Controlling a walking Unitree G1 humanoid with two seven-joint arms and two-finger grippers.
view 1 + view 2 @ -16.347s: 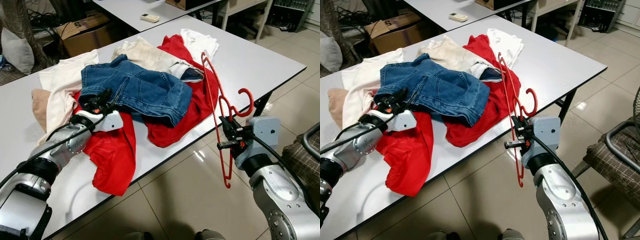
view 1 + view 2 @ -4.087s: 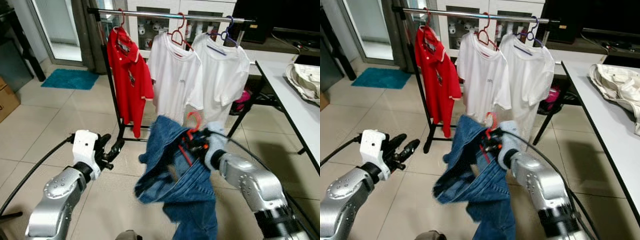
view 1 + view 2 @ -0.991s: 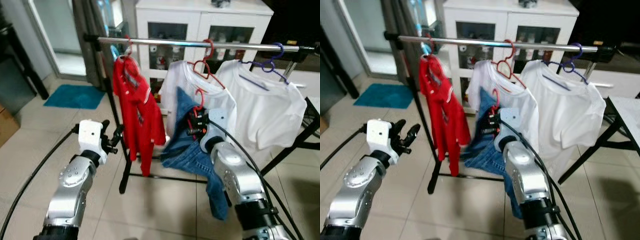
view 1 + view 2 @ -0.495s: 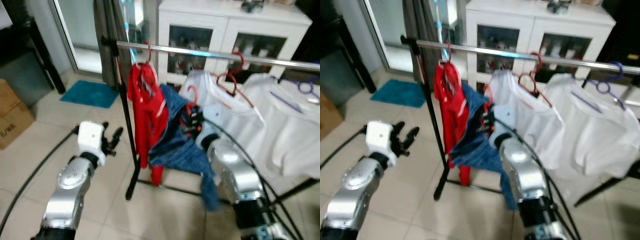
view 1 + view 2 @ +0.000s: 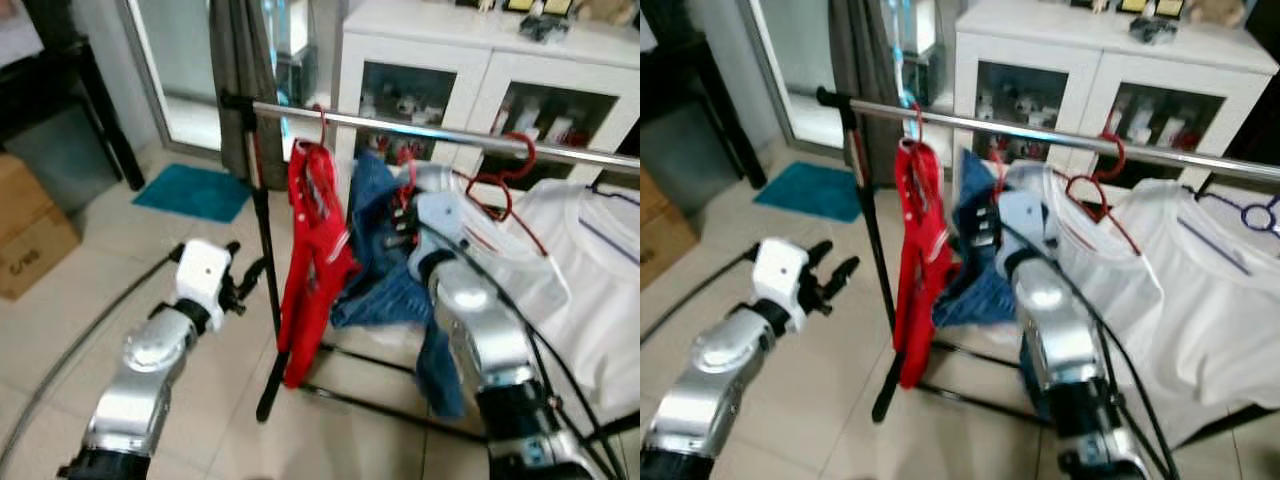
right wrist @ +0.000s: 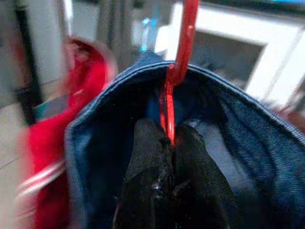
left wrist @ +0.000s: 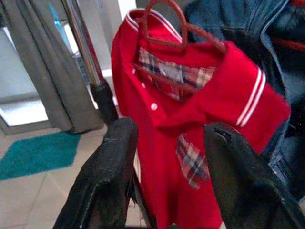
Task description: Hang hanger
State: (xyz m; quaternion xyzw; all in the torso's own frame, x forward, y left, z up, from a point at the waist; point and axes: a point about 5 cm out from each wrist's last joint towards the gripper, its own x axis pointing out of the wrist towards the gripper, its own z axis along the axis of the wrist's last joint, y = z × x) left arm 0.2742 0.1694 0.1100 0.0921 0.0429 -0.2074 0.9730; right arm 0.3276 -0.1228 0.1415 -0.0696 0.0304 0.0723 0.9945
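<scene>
Right tool (image 6: 170, 143) clamped on red hanger (image 6: 180, 62) carrying blue jeans (image 5: 385, 290), raised at rail (image 5: 400, 130), centre frame, beside red polo shirt (image 5: 312, 260). Left tool (image 7: 164, 157) spread, empty, lower left.

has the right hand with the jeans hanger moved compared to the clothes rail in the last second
Yes. The right hand has raised the jeans hanger closer to the rail, beside the red shirt.
</scene>
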